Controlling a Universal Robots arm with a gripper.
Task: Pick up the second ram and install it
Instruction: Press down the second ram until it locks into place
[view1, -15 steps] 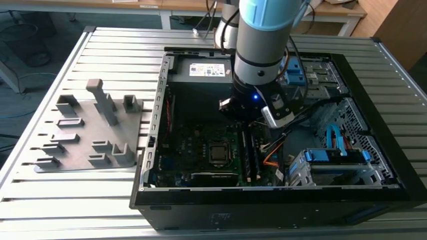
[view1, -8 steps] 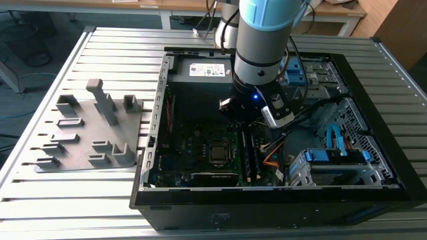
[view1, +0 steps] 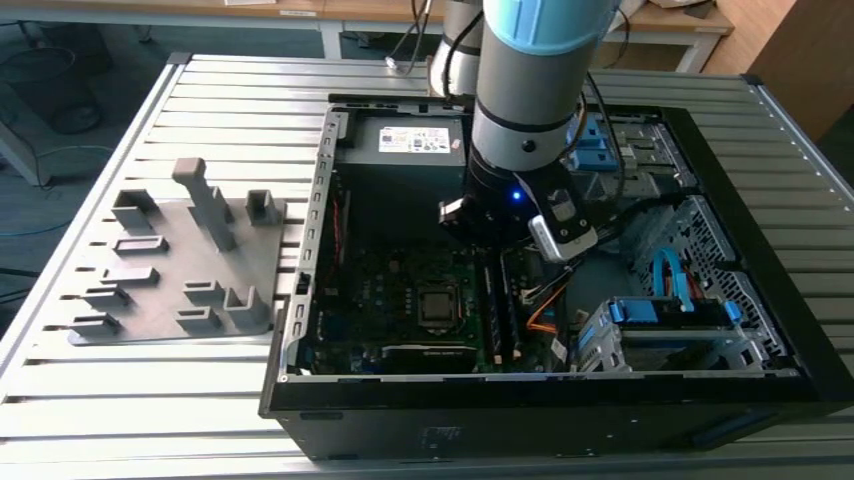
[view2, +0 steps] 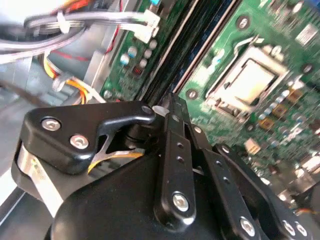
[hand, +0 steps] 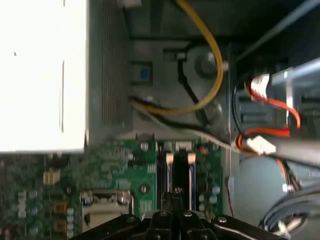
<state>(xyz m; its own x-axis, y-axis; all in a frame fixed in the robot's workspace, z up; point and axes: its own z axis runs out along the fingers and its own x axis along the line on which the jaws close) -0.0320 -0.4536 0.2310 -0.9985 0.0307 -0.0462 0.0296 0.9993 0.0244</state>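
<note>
while i hover inside the case, my claw (view2: 169, 107) looks pinched nearly shut over the memory slots (hand: 177, 172) | second ram (view1: 502, 315) at 6 o'clock below me, seemingly slotted | light, stiff, fragile; hold by long edges

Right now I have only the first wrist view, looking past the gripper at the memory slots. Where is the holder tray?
Observer: In the exterior view the grey holder tray lies on the slatted table, on the exterior view's left of the open computer case.
Operator: Any memory stick on it?
Observer: I see none among its upright blocks.
Operator: Where does the arm stand?
Observer: The arm reaches down into the case over the motherboard, with a blue cable on the exterior view's right of it.
</note>
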